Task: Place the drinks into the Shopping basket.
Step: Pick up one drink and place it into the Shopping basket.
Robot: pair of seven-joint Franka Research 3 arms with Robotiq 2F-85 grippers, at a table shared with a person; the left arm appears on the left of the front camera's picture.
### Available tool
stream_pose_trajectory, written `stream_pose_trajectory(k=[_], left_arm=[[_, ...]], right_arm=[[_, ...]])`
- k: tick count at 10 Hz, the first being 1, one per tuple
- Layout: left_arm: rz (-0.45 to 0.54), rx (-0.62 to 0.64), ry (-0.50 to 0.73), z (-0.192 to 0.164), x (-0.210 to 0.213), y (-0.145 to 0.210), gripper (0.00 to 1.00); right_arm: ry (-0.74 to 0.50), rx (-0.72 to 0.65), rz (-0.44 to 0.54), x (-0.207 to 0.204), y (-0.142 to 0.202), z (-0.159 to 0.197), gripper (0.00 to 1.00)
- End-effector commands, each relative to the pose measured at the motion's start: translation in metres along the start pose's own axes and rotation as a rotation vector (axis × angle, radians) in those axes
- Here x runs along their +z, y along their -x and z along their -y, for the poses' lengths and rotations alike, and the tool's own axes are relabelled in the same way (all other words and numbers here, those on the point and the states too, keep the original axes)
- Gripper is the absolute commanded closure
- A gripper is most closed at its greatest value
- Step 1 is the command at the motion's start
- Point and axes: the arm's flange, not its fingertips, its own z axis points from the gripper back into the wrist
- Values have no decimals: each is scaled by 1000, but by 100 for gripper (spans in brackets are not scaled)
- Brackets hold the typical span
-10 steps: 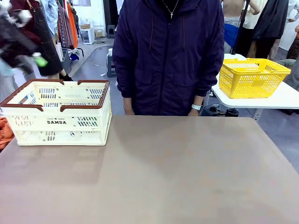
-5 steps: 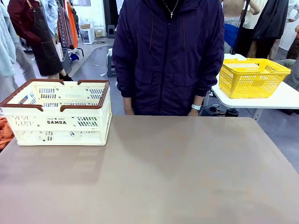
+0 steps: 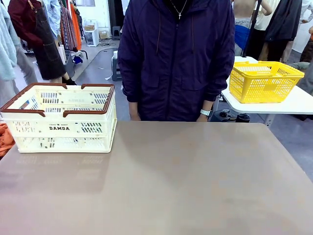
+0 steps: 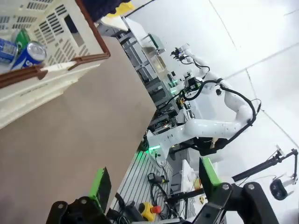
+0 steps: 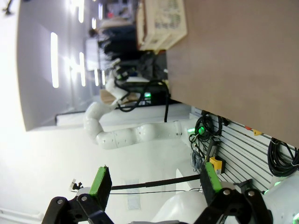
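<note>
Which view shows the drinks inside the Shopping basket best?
The left wrist view: the drinks lie visible past the Shopping basket rim. The front view gives the basket's walls and lettering; the right wrist view has it small and far off.

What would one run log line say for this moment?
left gripper: open, holds nothing | right gripper: open, holds nothing | drinks: inside Shopping basket | person: standing at far side of table
</note>
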Motion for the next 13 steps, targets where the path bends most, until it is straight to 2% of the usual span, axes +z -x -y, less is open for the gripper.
stream_pose_trajectory(k=[1, 13], left_arm=[[-13, 0, 2, 11, 8, -1, 0], [-13, 0, 2, 11, 8, -1, 0]], right_arm=[[-9, 4, 3, 2, 0, -6, 0], [-9, 4, 3, 2, 0, -6, 0]])
